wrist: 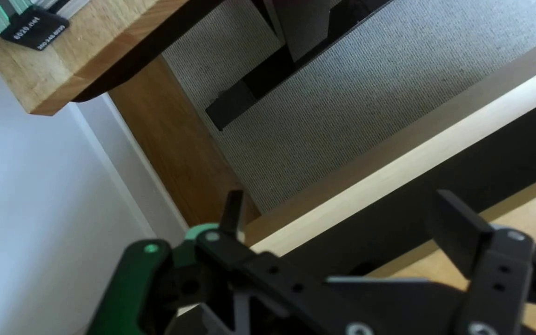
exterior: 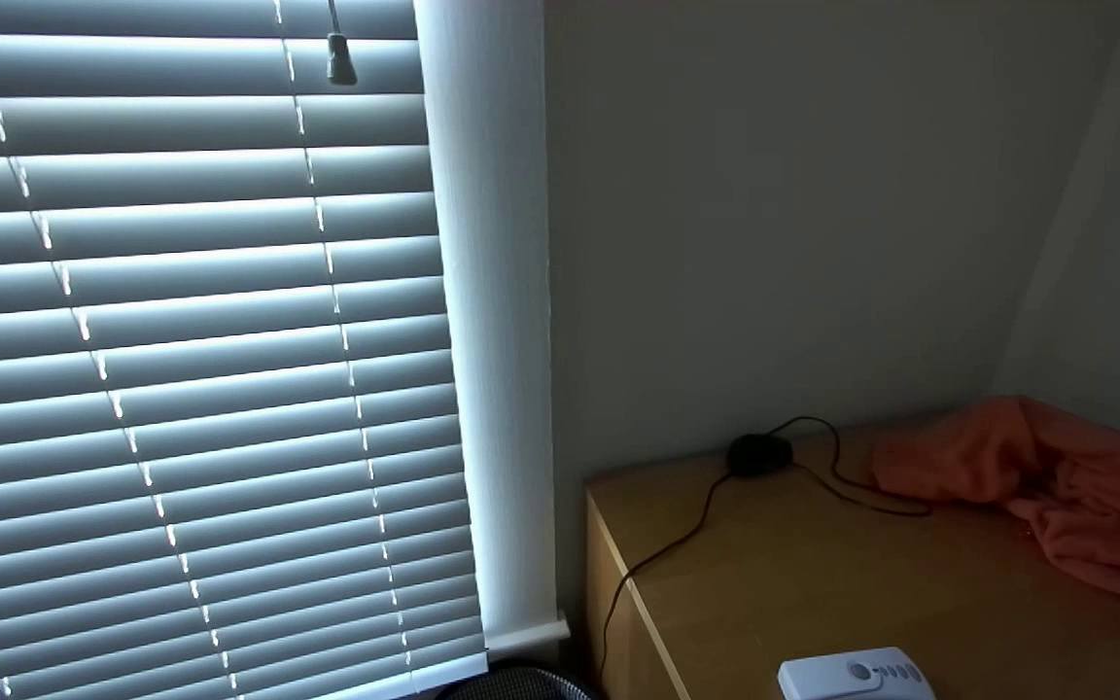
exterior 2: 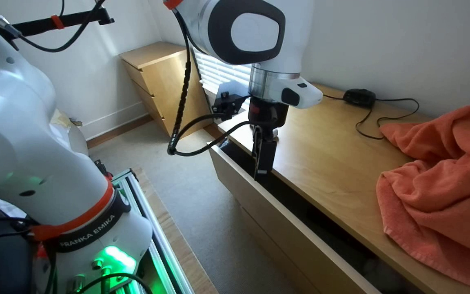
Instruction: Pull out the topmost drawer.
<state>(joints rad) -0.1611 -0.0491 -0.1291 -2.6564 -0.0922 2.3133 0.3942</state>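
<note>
The topmost drawer of a light wood dresser stands partly pulled out in an exterior view. A dark gap shows between its front panel and the dresser top. In the wrist view the drawer's pale upper edge runs diagonally, with the dark inside beside it. My gripper points down at the gap, toward the drawer's far end. In the wrist view the gripper is open, its fingers wide apart with nothing held. The drawer edge passes between them in the picture; I cannot tell whether they touch it.
An orange cloth and a black box with a cable lie on the dresser top. A white device lies there too. Another dresser stands at the back. The robot's table corner shows in the wrist view.
</note>
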